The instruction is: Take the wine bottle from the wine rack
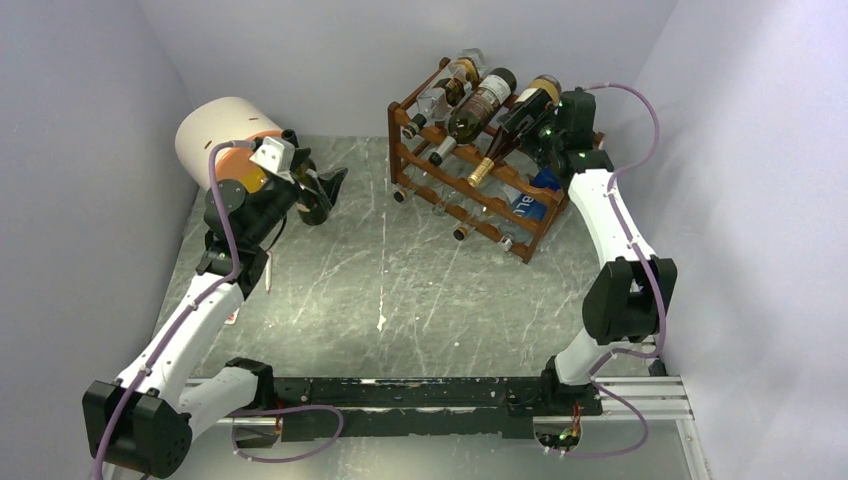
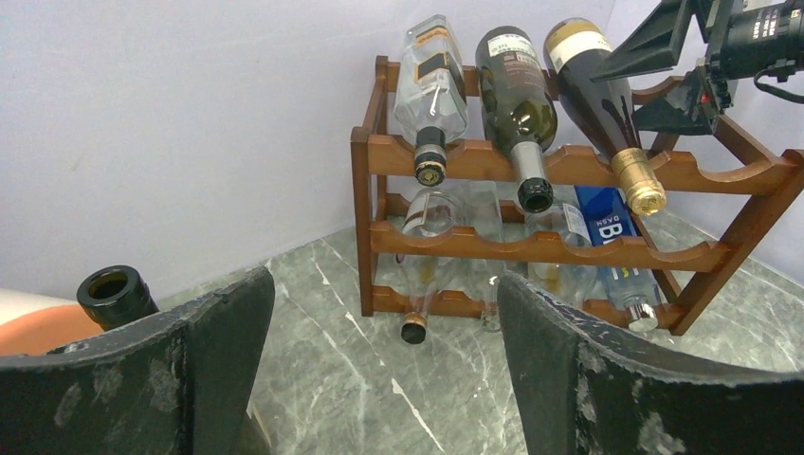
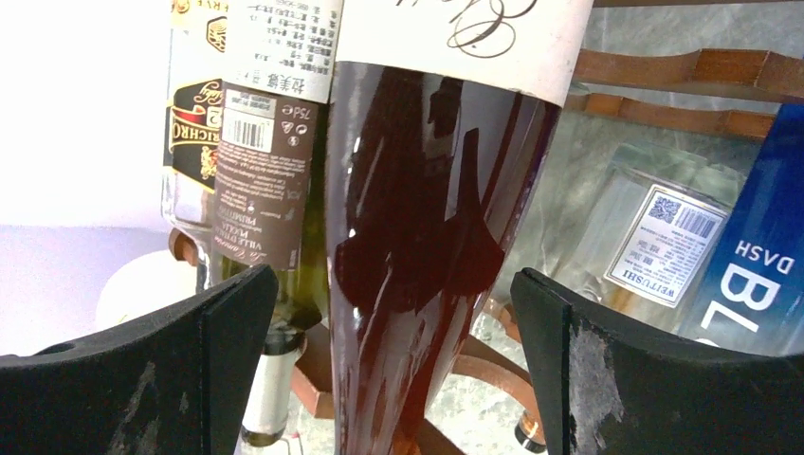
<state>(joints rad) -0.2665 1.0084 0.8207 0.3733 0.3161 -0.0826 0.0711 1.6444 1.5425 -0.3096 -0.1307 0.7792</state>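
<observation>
Where the wine bottle is: The wine bottle (image 3: 427, 237) lies in the top row of the wine rack (image 2: 578, 163), in the slot nearest the right arm. Its gold-topped neck points down toward the front.
Right claw: The right gripper (image 3: 391, 275) is spread wide. The dark, fat part of the bottle sits between its two fingers. I think neither finger touches the glass yet, so it holds nothing.
Left claw: The left gripper (image 2: 384, 280) is spread wide too. It holds nothing and hangs over the table (image 1: 400, 290), well apart from the rack.
Step now: I think the squeeze on the bottle comes next.
Trouble, slipping: The glass is smooth and the bottle looks heavy. A weak squeeze could let it slide out and fall.
Trouble, bumping: The green bottle (image 2: 517, 104) lies just beside it. A crooked finger could push that one.
Trouble, snagging: The neck rests in a dip of the front rail. A pull without a lift could drag the whole rack.
Trouble, below: The blue bottle (image 3: 758, 275) lies underneath, so a drop could hit it.
</observation>
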